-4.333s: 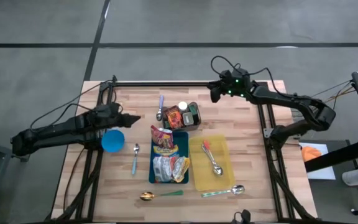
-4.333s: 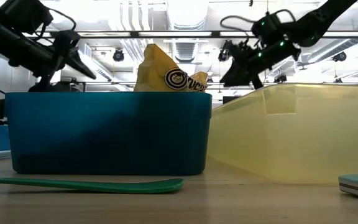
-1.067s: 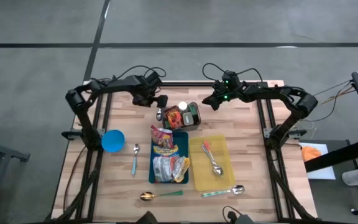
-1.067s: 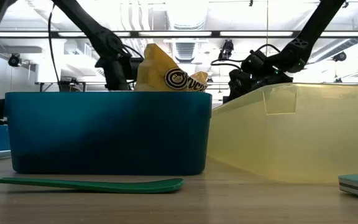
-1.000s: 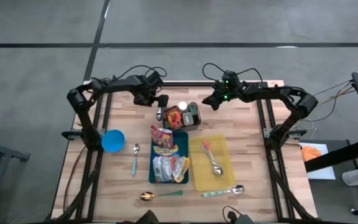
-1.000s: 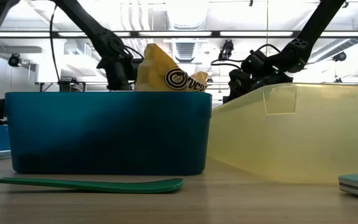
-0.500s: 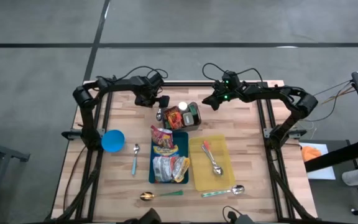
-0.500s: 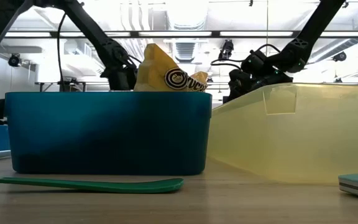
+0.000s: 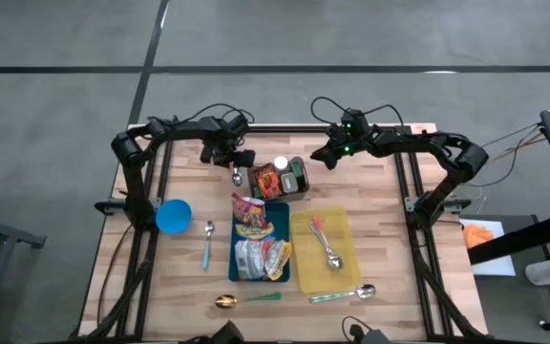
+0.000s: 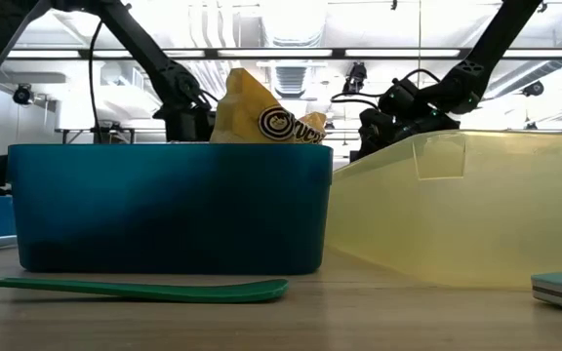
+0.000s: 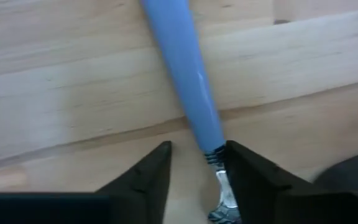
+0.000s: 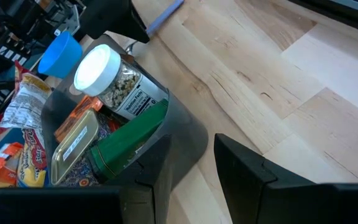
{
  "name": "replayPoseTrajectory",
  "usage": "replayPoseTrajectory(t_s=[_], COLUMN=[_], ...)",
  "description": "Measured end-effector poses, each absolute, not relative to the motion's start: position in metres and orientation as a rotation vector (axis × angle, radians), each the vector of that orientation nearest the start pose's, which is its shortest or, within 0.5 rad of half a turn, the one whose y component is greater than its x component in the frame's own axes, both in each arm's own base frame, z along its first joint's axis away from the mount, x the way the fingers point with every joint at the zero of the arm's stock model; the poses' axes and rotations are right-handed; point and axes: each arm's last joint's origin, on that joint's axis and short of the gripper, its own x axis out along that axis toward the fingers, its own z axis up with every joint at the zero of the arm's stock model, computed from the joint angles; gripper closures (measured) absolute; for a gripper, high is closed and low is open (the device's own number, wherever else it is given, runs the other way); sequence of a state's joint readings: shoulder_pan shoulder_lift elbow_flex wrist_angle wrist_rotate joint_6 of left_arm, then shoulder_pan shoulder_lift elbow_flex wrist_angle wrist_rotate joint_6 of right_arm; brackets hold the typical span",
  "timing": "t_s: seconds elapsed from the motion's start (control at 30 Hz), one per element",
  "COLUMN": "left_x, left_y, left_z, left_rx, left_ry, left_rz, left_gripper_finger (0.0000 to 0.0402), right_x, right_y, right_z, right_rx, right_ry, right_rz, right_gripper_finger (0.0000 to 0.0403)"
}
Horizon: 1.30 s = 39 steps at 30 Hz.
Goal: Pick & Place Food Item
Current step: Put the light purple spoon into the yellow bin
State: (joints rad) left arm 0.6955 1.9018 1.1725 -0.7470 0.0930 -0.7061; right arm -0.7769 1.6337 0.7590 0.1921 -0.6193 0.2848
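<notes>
Wooden desk (image 9: 380, 239), everything clustered mid-desk.

Yellow tray (image 9: 347, 268), right of centre: two spoons (image 9: 327, 246) inside, one with a red handle. In the low view its translucent wall (image 10: 476, 205) fills the right side.

Blue bin (image 9: 280, 218) just left of the tray, touching or nearly so: stuffed with snack packets (image 9: 252, 239), a yellow one (image 10: 261, 117) poking above the rim in the low view.

Dark bin (image 9: 299, 182) behind those two: white-lidded jar (image 12: 114, 78), green pouch (image 12: 126, 146), flat tin (image 12: 73, 143), red/orange packets. That's the food stock.

Blue bowl (image 9: 173, 216) off to the left, alone; contents not visible.

Loose cutlery: light-blue spoon (image 9: 207, 244) between bowl and blue bin; green-handled spoon (image 9: 246, 299) and another spoon (image 9: 347, 293) along the near edge.

Left tool (image 9: 236, 164) is down at the desk's far side, just left of the dark bin, over a blue-handled spoon (image 11: 188, 81). Wrist view: fingers (image 11: 148, 177) partly closed, one on each side of the spoon's neck; can't tell if they actually pinch it.

Right tool (image 9: 325, 159) hovers just right of the dark bin, fingers (image 12: 241, 171) part-spread, nothing between them.
</notes>
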Motion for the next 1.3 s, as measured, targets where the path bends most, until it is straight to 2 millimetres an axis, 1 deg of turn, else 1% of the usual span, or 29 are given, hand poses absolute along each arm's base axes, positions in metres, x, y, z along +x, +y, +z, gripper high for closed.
replayPoseTrajectory(t_s=[0.1,0.27,0.4,0.57,0.77,0.9,1.0,1.1,1.2,1.3], left_x=[0.26,0.261,0.261,0.261,0.261,0.261,0.259,0.256,0.25,0.242], left_y=[0.214,0.214,0.213,0.213,0.214,0.213,0.212,0.209,0.205,0.199], left_z=[0.138,0.138,0.138,0.138,0.139,0.143,0.154,0.17,0.193,0.222], left_rx=[-1.143,-1.151,-1.153,-1.153,-1.163,-1.164,-1.158,-1.143,-1.112,-1.072], left_ry=[1.197,1.193,1.192,1.191,1.187,1.172,1.145,1.108,1.044,0.949], left_rz=[0.989,0.977,0.973,0.974,0.962,0.953,0.948,0.947,0.954,0.955], left_gripper_finger=[0.0287,0.035,0.0384,0.0384,0.0375,0.0374,0.0373,0.0373,0.0372,0.0372], right_x=[0.233,0.233,0.233,0.233,0.233,0.233,0.233,0.233,0.233,0.233], right_y=[-0.206,-0.206,-0.206,-0.206,-0.206,-0.206,-0.206,-0.206,-0.206,-0.206], right_z=[0.16,0.16,0.16,0.16,0.16,0.16,0.16,0.16,0.16,0.16], right_rx=[0.717,0.717,0.717,0.717,0.717,0.717,0.717,0.717,0.717,0.717], right_ry=[0.503,0.503,0.503,0.504,0.504,0.503,0.504,0.504,0.503,0.503], right_rz=[-0.227,-0.227,-0.227,-0.227,-0.227,-0.227,-0.227,-0.227,-0.228,-0.227], right_gripper_finger=[0.0287,0.0287,0.0287,0.0287,0.0287,0.0287,0.0287,0.0287,0.0287,0.0287])
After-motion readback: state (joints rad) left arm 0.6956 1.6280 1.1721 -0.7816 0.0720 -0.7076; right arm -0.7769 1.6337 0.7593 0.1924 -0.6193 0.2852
